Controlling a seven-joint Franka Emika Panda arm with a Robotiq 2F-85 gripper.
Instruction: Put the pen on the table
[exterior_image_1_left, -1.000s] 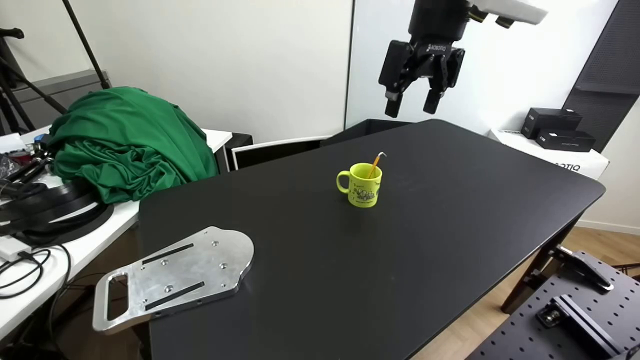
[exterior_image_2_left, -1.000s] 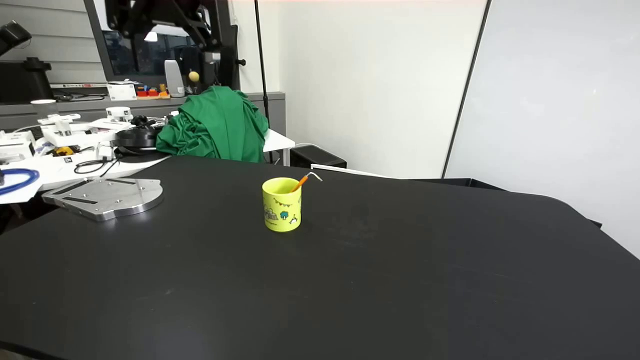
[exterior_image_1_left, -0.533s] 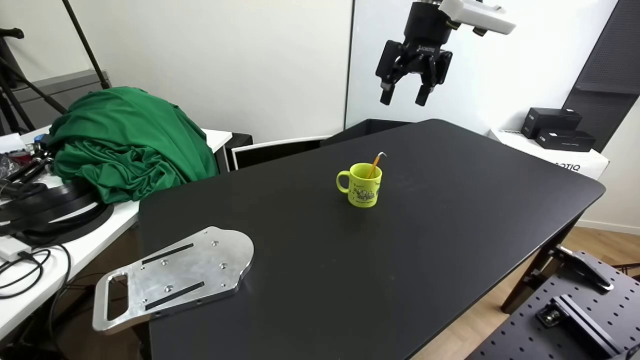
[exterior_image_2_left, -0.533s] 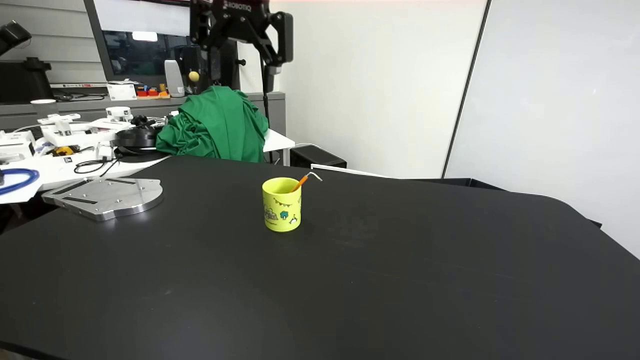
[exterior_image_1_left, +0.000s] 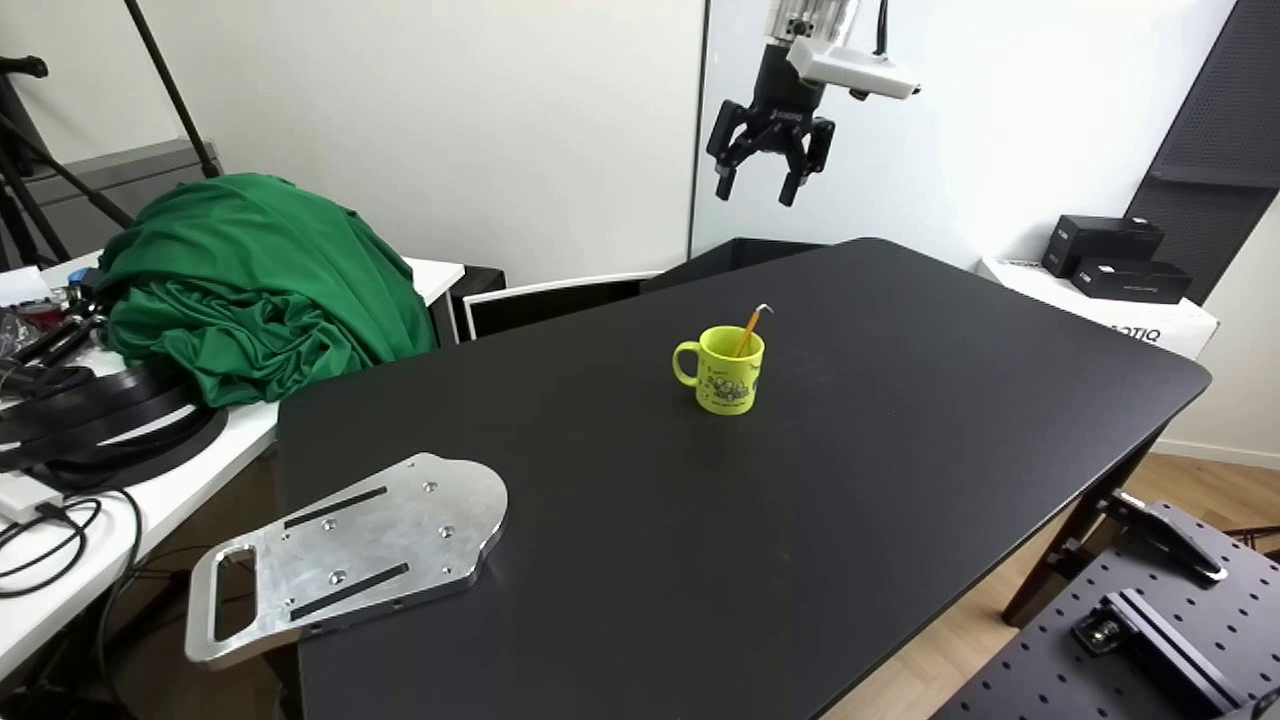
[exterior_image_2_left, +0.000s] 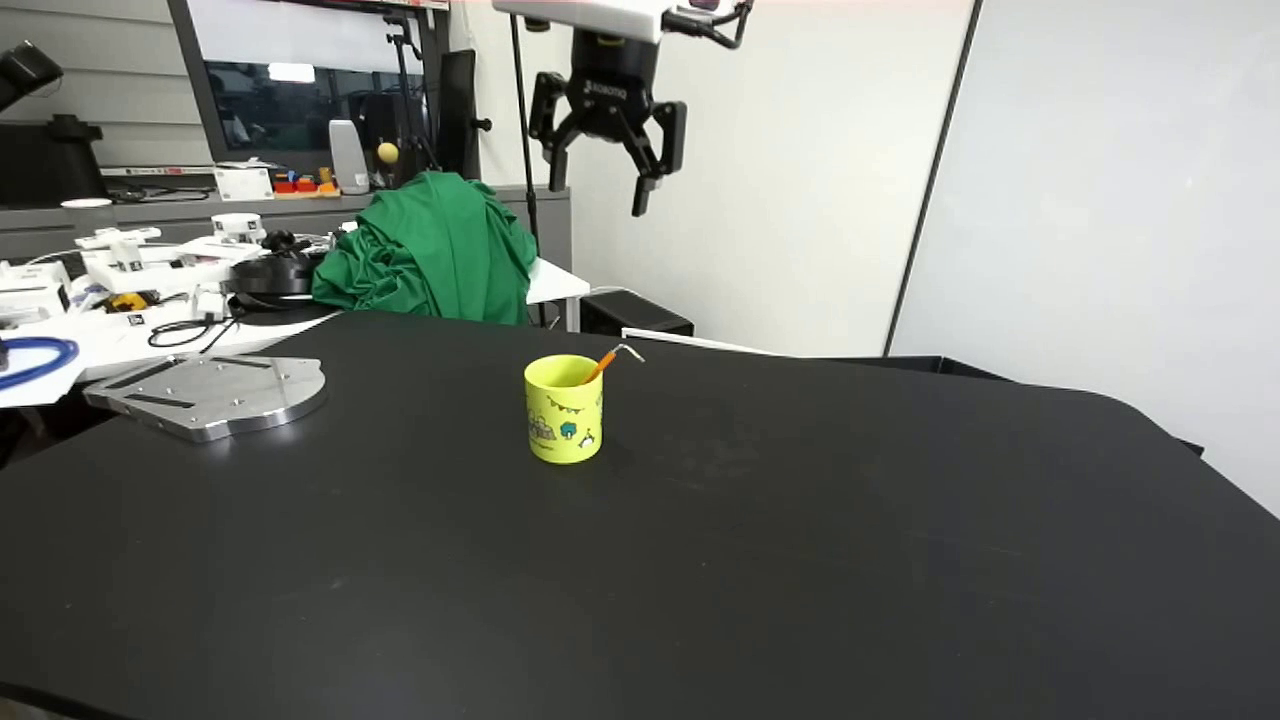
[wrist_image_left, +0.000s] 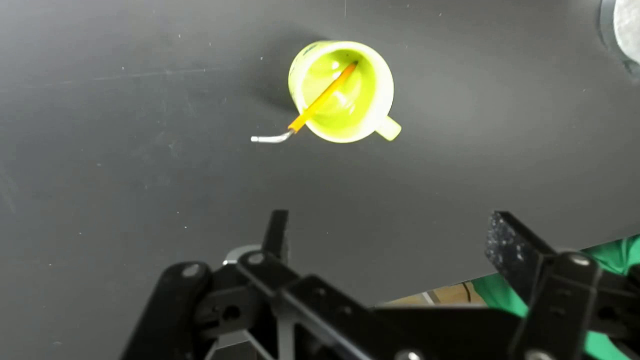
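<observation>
The pen is a thin orange stick with a bent silver tip (exterior_image_1_left: 750, 328). It leans inside a yellow-green mug (exterior_image_1_left: 726, 388), its tip above the rim. The pen also shows in an exterior view (exterior_image_2_left: 600, 366) and in the wrist view (wrist_image_left: 325, 97), where its lower end is inside the mug (wrist_image_left: 384, 90). The mug stands upright on the black table (exterior_image_1_left: 620, 520). My gripper (exterior_image_1_left: 756, 193) is open and empty, high above the table. It also shows in an exterior view (exterior_image_2_left: 599, 193). In the wrist view the open fingers (wrist_image_left: 387, 225) are below the mug in the picture, apart from it.
A silver metal plate (exterior_image_1_left: 360, 540) lies at one end of the table, partly past its edge. A green cloth (exterior_image_1_left: 260, 290) is heaped on a cluttered white desk (exterior_image_1_left: 240, 445) beside the table. A white wall (exterior_image_2_left: 760, 180) stands behind.
My open gripper has moved left in one exterior view, looking smaller, and right and fully into frame in the other. The mug and pen have not moved.
</observation>
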